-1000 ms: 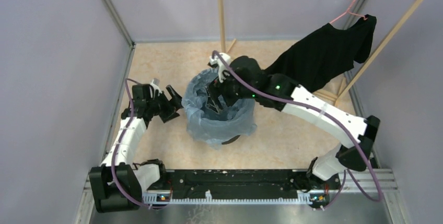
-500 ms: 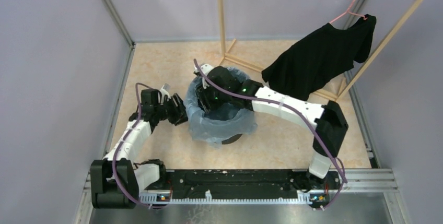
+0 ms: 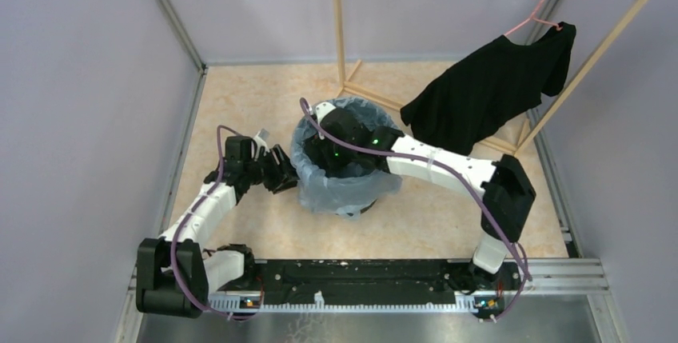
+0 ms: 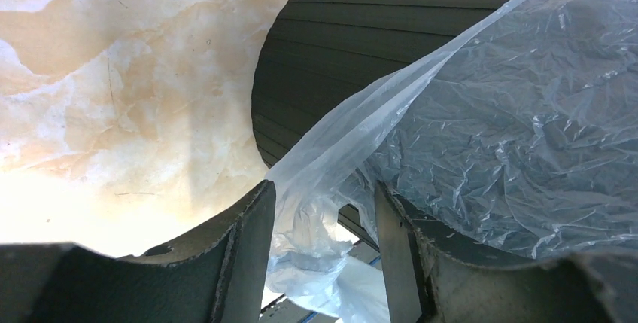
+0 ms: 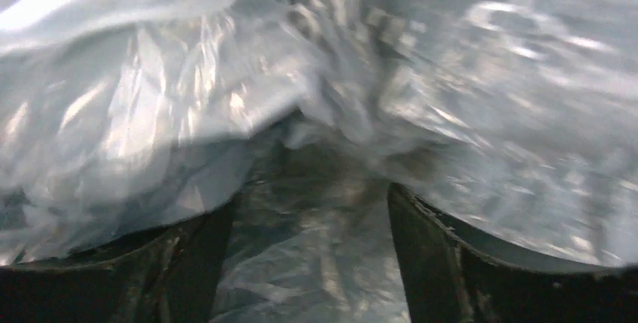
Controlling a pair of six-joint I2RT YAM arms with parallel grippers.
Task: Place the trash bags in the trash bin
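The black trash bin (image 3: 357, 213) stands mid-floor; its ribbed side shows in part of the left wrist view (image 4: 331, 59). The pale blue trash bag (image 3: 352, 189) lines it and hangs over the rim and down the outside. My left gripper (image 3: 286, 173) is at the bin's left side. Its jaws are open in the left wrist view (image 4: 323, 187), with a bunched corner of the bag's film (image 4: 316, 225) between the fingers. My right gripper (image 3: 329, 155) reaches down inside the bin. It is open in the right wrist view (image 5: 312, 199), with wrinkled film (image 5: 451, 74) all around it.
A wooden clothes rack (image 3: 338, 31) stands behind the bin, with a black T-shirt (image 3: 488, 91) on a pink hanger at the right. Purple walls close in left, back and right. The right arm's forearm (image 3: 440, 165) lies across the bin's right rim.
My left gripper has moved right, up to the bin's side. My right arm has folded and dropped its gripper deeper into the bin. The bin and bag have shifted slightly right.
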